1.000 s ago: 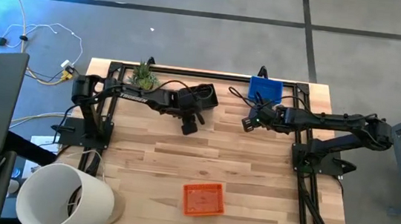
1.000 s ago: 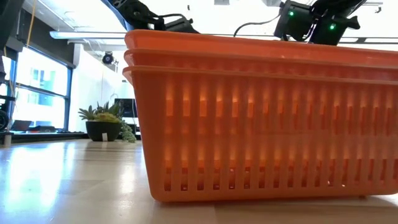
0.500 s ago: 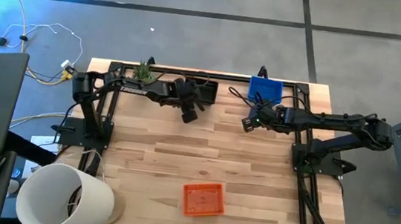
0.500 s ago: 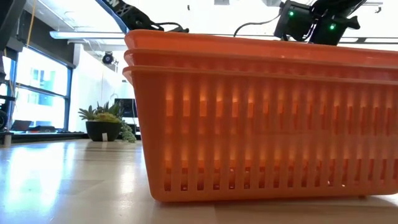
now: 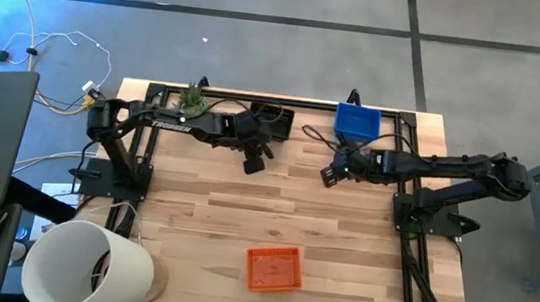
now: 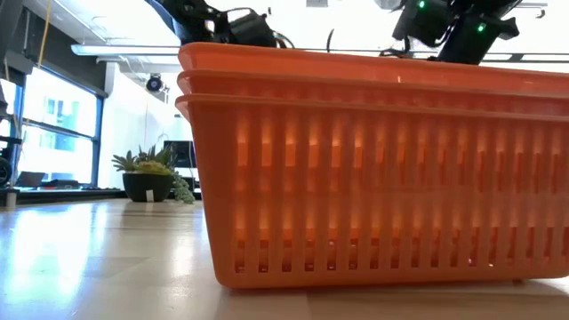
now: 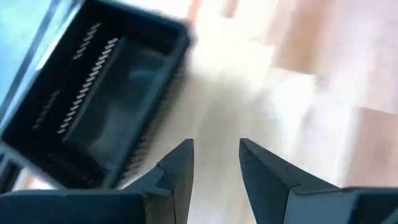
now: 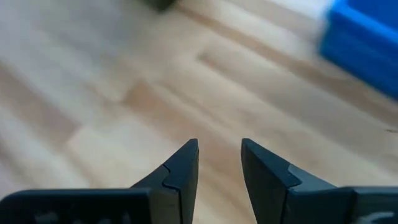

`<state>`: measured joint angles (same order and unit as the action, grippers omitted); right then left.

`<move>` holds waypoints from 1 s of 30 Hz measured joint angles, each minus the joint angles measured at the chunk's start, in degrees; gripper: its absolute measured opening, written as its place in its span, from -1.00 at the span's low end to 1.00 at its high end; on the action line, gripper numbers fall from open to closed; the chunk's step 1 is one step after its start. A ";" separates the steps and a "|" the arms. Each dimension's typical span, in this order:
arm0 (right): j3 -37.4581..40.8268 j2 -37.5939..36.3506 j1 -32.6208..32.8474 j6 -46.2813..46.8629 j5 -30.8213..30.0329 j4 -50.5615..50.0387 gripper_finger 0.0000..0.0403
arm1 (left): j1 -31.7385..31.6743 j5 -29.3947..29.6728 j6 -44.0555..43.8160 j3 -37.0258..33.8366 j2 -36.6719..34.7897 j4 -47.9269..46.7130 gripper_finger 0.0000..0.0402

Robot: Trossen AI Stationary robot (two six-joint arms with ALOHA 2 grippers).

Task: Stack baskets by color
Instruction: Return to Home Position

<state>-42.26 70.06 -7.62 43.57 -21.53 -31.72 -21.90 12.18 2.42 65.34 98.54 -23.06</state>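
Baskets grouped by colour on tabletop [image 5: 342, 229], both arms empty.
Left jaws narrowly parted, gripping nothing, just beside black baskets [image 5: 271, 118] at back edge; orange stack [image 5: 272, 269] front centre; right jaws likewise, near blue baskets [image 5: 358, 121] at back edge.

Baskets [image 6: 373, 169]: three orange ones are sitting nested on the table [image 6: 89, 258], filling most of the frame.
Plant [image 6: 147, 175]: standing far back, left of the stack.
Left arm [image 6: 218, 20]: hanging above the stack's left end.
Right arm [image 6: 444, 18]: hanging above, showing green lights.
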 joint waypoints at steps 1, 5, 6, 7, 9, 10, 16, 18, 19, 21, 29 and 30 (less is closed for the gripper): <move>0.00 0.00 0.92 -0.06 1.06 1.14 -0.45 | 0.78 -0.63 0.28 0.00 -0.76 -0.48 -0.43; 0.00 0.00 4.44 -0.50 2.67 5.38 -0.45 | 4.42 -3.00 0.36 0.02 -3.38 -1.61 -0.43; 0.00 0.00 5.32 -0.48 2.64 6.45 -0.45 | 5.50 -3.41 0.36 0.02 -3.79 -2.04 -0.43; 0.00 0.00 6.12 -0.50 2.49 7.38 -0.45 | 6.57 -3.50 0.33 0.02 -4.14 -2.24 -0.43; 0.00 0.00 7.53 -0.65 2.20 8.98 -0.45 | 8.73 -3.79 0.32 0.02 -4.82 -2.50 -0.43; 0.00 0.00 8.21 -1.17 2.11 9.87 -0.45 | 9.83 -3.92 0.31 0.02 -5.06 -2.96 -0.43; 0.00 0.00 11.43 -7.02 2.99 18.28 -0.45 | 15.63 -7.61 2.43 -0.02 -7.03 -3.08 -0.43; 0.00 0.00 11.88 -10.10 4.25 22.22 -0.45 | 16.54 -11.08 2.72 0.00 -8.82 -3.16 -0.43; 0.00 0.00 11.94 -11.85 5.19 24.34 -0.45 | 16.77 -13.02 2.72 0.00 -9.86 -3.32 -0.43; 0.00 0.00 11.92 -16.28 7.82 28.68 -0.45 | 16.81 -17.16 2.73 0.00 -12.50 -3.30 -0.43; 0.00 -2.88 10.31 -31.93 15.60 38.32 -0.45 | 15.68 -24.00 3.79 0.00 -24.38 -4.84 -0.43; 0.00 -3.99 9.92 -32.41 15.58 37.96 -0.45 | 15.51 -23.99 3.79 0.00 -25.81 -5.26 -0.43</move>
<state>-42.26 66.07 2.30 11.16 -5.95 6.24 -6.39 -11.81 6.21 65.34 72.73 -28.33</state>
